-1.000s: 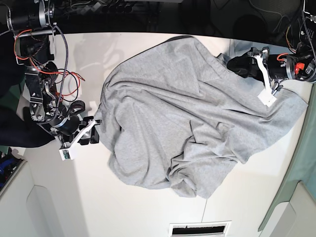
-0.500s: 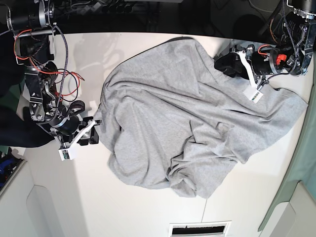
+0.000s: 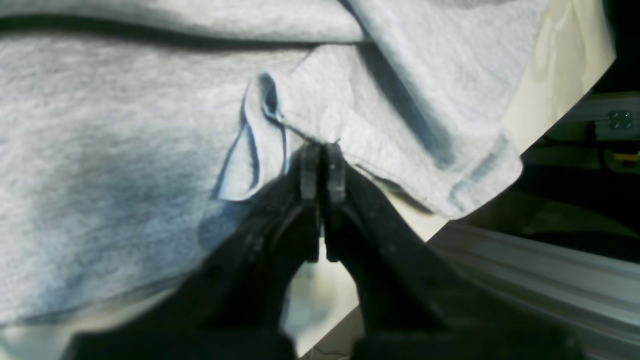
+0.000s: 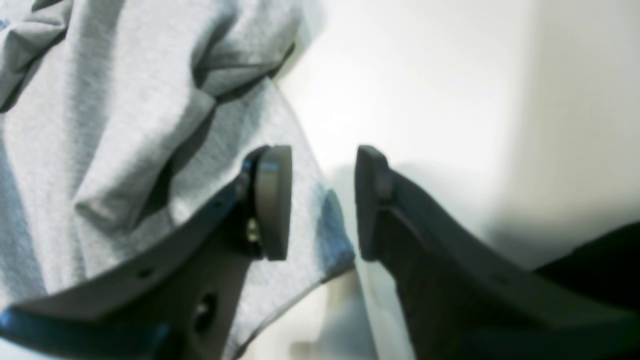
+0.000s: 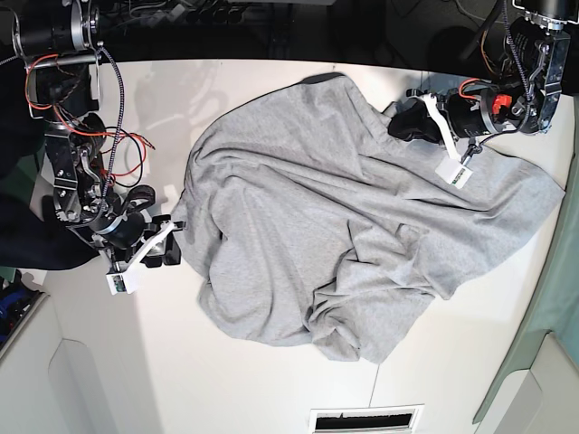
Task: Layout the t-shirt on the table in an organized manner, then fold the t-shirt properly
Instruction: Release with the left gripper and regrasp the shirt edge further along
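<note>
The t-shirt (image 5: 308,217) lies crumpled and spread over the middle of the white table (image 5: 226,380), plain grey side up. At the shirt's far right edge my left gripper (image 5: 395,127) is raised above the table. In the left wrist view the left gripper (image 3: 322,150) has its jaws pressed together on a pinched fold of the t-shirt (image 3: 125,150). My right gripper (image 5: 172,242) sits at the shirt's left edge. Seen from the right wrist, the right gripper (image 4: 322,200) stands open: one finger is over the t-shirt (image 4: 100,125), the other over bare table (image 4: 425,75).
A dark gap runs beyond the table's far edge (image 5: 271,36). Red wires (image 5: 118,145) hang off the right arm. A slotted vent (image 5: 366,420) sits at the near edge. An aluminium rail (image 3: 525,270) runs just past the table corner by the left gripper.
The left arm moved toward the shirt's far edge and its jaws closed on a fold of the cloth. The right arm stayed put.
</note>
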Controlling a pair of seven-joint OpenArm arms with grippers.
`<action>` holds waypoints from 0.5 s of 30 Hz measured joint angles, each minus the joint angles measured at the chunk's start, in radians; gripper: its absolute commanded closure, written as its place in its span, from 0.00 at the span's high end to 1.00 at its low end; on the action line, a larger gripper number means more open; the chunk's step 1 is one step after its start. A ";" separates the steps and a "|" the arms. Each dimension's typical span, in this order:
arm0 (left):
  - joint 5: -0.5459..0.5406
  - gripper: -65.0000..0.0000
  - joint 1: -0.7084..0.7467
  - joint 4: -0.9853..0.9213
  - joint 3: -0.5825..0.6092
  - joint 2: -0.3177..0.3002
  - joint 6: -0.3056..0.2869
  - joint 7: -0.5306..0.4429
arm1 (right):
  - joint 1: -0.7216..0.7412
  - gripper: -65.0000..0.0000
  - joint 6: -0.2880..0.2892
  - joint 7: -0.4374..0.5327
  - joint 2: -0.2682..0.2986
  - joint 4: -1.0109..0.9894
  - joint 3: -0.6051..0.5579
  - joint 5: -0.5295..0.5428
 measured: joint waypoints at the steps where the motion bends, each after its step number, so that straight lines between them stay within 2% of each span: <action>1: 0.000 0.00 0.000 0.000 0.000 0.000 0.000 0.000 | 0.000 0.33 0.000 0.000 0.000 0.000 0.000 0.000; 7: 0.000 0.00 0.013 0.081 -0.059 -0.009 -0.006 0.000 | 0.000 0.33 0.000 0.000 0.000 0.000 0.000 -0.001; 12: -0.035 0.00 0.121 0.246 -0.061 -0.060 -0.008 0.023 | 0.000 0.33 -0.005 0.040 0.000 0.000 0.000 -0.061; 15: -0.064 0.00 0.185 0.326 -0.059 -0.104 -0.010 0.023 | 0.002 0.33 -0.047 0.064 0.000 -0.001 0.000 -0.085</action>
